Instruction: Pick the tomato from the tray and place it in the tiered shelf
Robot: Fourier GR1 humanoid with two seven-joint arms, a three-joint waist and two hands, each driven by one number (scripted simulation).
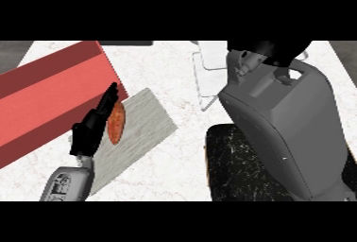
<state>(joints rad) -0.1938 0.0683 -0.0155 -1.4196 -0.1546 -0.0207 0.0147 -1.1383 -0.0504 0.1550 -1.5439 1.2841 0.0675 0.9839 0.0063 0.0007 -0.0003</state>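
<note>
We look down on a white marbled counter (174,71) filling most of the view. At nine to ten o'clock a red slab (49,94) with a darker red border lies slantwise across it. At five o'clock a black, white-veined panel (237,165) sits. Grey floor (10,52) shows at the ten o'clock corner.

A white marbled surface (174,160) carries a red tray (49,94), a grey board (140,127), a black slab (237,165) and a pale wire-like shelf (206,71).
</note>
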